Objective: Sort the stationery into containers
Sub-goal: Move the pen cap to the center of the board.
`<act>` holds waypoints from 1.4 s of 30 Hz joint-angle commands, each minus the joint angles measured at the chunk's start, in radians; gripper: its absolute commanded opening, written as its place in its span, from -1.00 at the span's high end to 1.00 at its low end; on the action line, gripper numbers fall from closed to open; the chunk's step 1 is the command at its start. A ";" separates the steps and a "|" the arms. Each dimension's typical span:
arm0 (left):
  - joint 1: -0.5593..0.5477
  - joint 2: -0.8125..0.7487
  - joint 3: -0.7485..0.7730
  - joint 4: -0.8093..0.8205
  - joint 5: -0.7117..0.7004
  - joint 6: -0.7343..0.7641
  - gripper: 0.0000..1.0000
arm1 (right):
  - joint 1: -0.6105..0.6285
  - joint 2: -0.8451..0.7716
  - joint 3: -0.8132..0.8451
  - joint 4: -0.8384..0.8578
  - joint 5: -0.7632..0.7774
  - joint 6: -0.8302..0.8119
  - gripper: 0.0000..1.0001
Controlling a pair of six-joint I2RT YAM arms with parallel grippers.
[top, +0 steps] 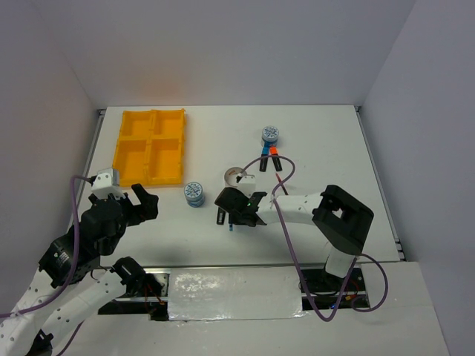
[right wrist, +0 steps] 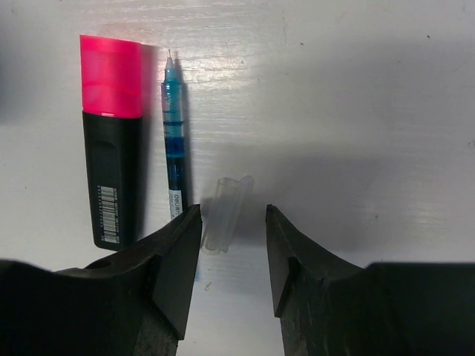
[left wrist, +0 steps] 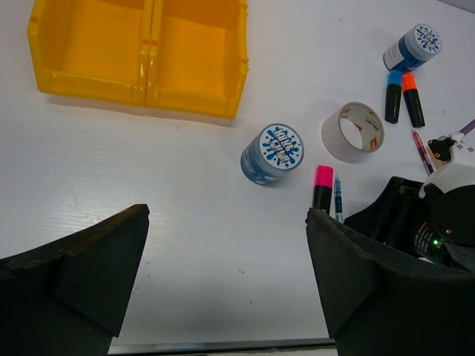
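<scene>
Right gripper (right wrist: 234, 222) low over table (top: 319, 141), jaws part open, straddling clear cap (right wrist: 225, 211) without clamping. Teal pen (right wrist: 174, 148) just beside at eleven o'clock; pink-capped highlighter (right wrist: 111, 141) at ten. Left gripper (left wrist: 226, 222) spread wide, holding nothing. Yellow tray (top: 150, 141) at ten o'clock of table, blue-white jar near its five o'clock corner.

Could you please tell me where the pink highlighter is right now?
In the right wrist view the pink highlighter lies at left, parallel beside the teal pen, just ahead of the right gripper.
</scene>
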 commanded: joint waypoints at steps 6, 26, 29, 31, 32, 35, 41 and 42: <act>-0.005 -0.002 -0.001 0.026 -0.013 0.018 -0.99 | 0.005 0.004 0.001 -0.006 -0.005 -0.104 0.19; -0.019 -0.023 -0.001 0.017 -0.029 0.005 -0.99 | -0.067 -0.064 0.048 -0.109 -0.289 -0.718 0.61; -0.022 -0.026 -0.003 0.017 -0.030 0.005 -0.99 | -0.090 -0.062 0.059 -0.126 -0.287 -0.737 0.61; -0.025 -0.026 -0.001 0.016 -0.030 0.005 -0.99 | -0.107 -0.075 0.064 -0.138 -0.280 -0.751 0.61; -0.025 -0.026 -0.001 0.016 -0.029 0.005 -0.99 | -0.119 -0.085 0.065 -0.143 -0.280 -0.760 0.62; -0.028 -0.026 -0.001 0.016 -0.030 0.003 -0.99 | -0.157 -0.127 0.062 -0.166 -0.339 -0.839 0.61; -0.027 -0.025 -0.001 0.017 -0.030 0.006 -0.99 | -0.232 -0.144 0.087 -0.277 -0.405 -1.050 0.64; -0.028 -0.025 -0.001 0.016 -0.032 0.005 -0.99 | -0.254 -0.139 0.099 -0.285 -0.412 -1.060 0.64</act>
